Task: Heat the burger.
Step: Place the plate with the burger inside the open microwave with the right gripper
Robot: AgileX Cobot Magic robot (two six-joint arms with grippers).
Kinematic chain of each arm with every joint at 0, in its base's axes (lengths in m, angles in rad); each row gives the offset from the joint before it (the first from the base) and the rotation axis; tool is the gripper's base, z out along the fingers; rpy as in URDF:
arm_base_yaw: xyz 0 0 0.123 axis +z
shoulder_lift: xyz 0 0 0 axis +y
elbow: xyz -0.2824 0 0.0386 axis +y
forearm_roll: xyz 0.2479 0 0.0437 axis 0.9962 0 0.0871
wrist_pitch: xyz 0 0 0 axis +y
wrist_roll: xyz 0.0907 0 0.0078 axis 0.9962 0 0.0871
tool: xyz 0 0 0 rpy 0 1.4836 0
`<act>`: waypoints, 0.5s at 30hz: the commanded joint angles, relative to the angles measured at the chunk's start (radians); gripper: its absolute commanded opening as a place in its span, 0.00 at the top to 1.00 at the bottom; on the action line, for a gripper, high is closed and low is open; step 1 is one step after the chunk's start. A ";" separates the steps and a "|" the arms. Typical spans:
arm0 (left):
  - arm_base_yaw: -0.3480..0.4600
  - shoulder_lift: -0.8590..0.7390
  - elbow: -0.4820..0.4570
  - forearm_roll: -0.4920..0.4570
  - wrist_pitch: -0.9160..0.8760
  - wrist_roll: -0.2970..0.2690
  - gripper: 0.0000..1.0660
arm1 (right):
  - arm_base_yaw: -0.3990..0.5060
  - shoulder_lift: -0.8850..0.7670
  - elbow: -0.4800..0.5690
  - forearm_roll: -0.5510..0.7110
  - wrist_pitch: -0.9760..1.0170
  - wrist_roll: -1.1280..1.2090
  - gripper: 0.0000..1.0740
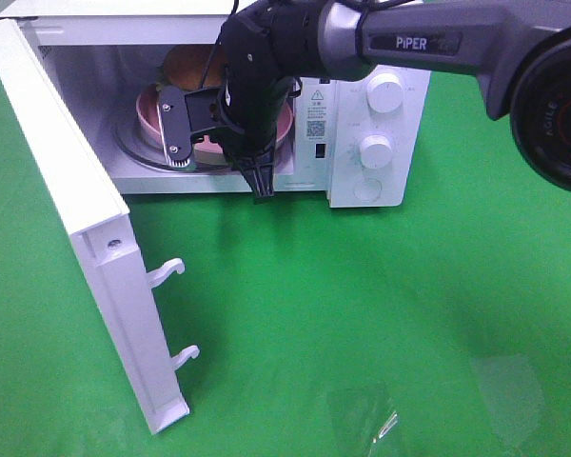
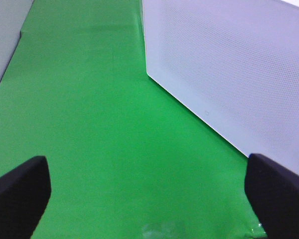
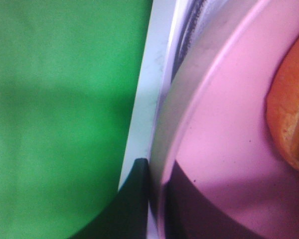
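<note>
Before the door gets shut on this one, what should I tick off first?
1. Burger inside the microwave, on the pink plate: ok.
2. Plate sitting on the glass turntable: ok.
3. Right end effector clear of the doorway: not ok, it hangs shut at the opening's front.
4. Right end effector free of the plate: cannot tell.
5. Door swung wide open: ok.
6. Left end effector open, near the door: ok.

Bright, even light falls from above. The green cloth (image 1: 362,314) carries pale glare patches at near right, and soft shadow lies beside the door (image 1: 86,238) and in front of the microwave (image 1: 362,124). The right arm (image 1: 428,43), close to the high camera, looks soft. The right wrist view is badly blurred: plate (image 3: 224,124) and burger (image 3: 289,114) smear, and a dark shadow lies on the plate. In the left wrist view the fingers (image 2: 17,194) are dark blurs.
</note>
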 commanded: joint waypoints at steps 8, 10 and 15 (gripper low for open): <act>-0.004 -0.023 0.004 -0.002 -0.015 -0.002 0.08 | 0.026 0.002 -0.018 -0.027 -0.057 0.004 1.00; -0.004 -0.023 0.004 -0.002 -0.015 -0.002 0.08 | 0.026 0.002 -0.018 -0.027 -0.057 0.004 0.99; -0.004 -0.023 0.004 -0.002 -0.015 -0.002 0.08 | 0.030 0.002 -0.018 -0.027 -0.057 0.004 0.99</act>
